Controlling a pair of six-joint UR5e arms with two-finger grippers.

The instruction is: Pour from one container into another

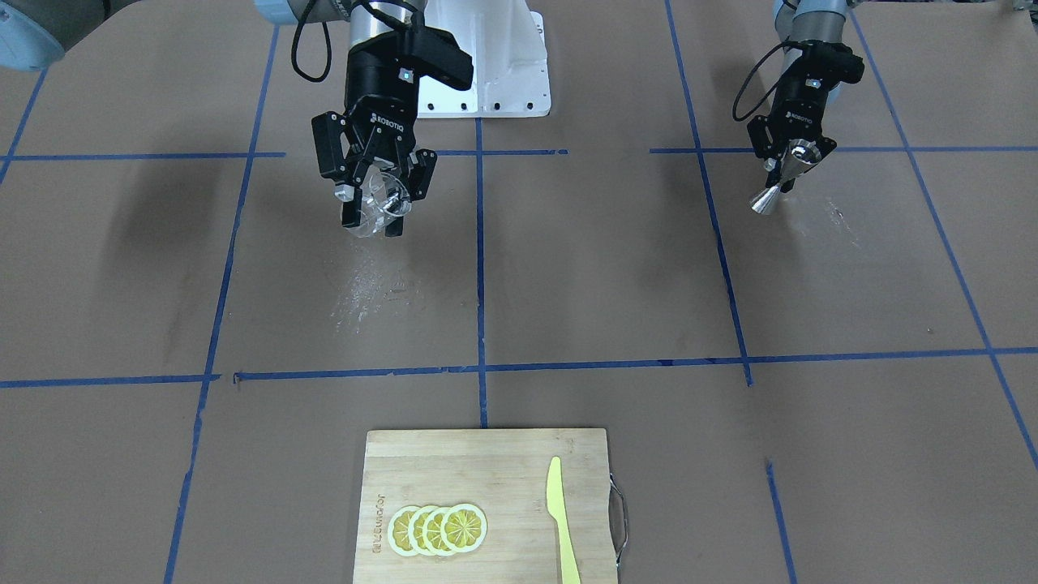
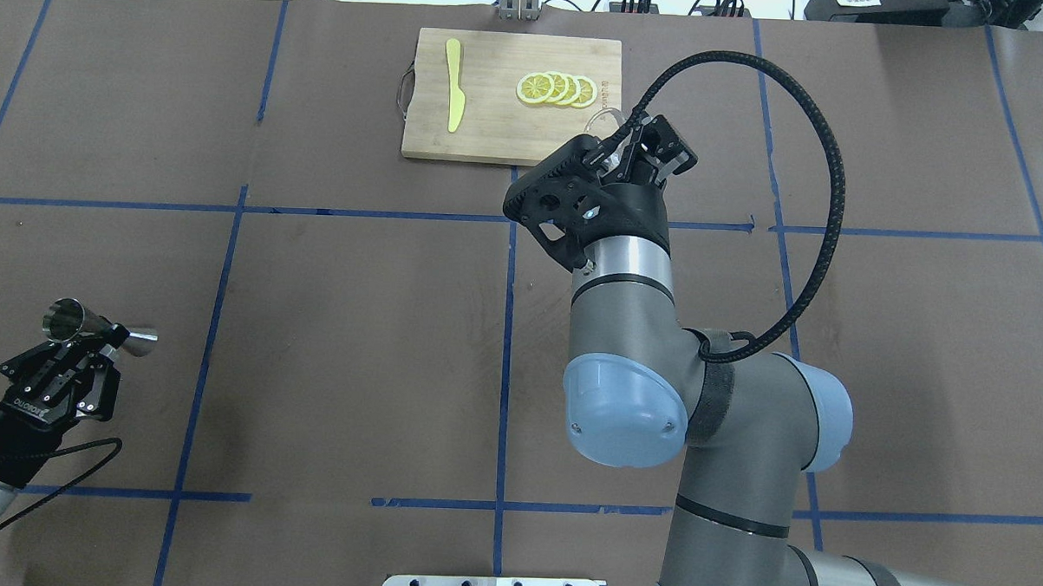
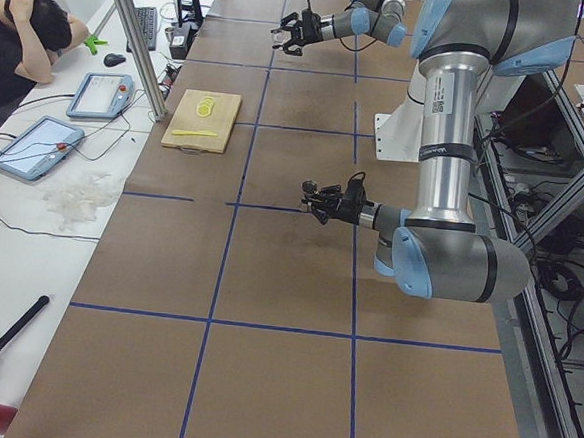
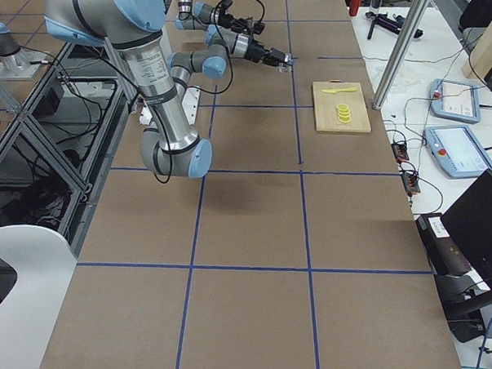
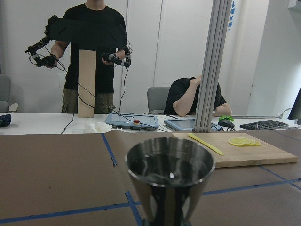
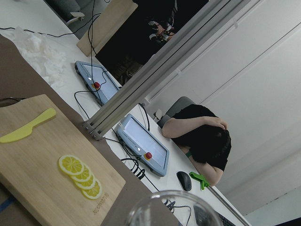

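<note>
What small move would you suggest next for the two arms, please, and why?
Probably bring the right hand with the clear cup toward the jigger in the left hand: both are held aloft, far apart.

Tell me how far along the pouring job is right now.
Done: both vessels are gripped. In hand: the right gripper is shut on the clear cup, and the left gripper is shut on the steel jigger. Left: the two sit far apart, so bringing the cup over the jigger and pouring seemingly remain. Whether either holds liquid, I cannot tell.
</note>
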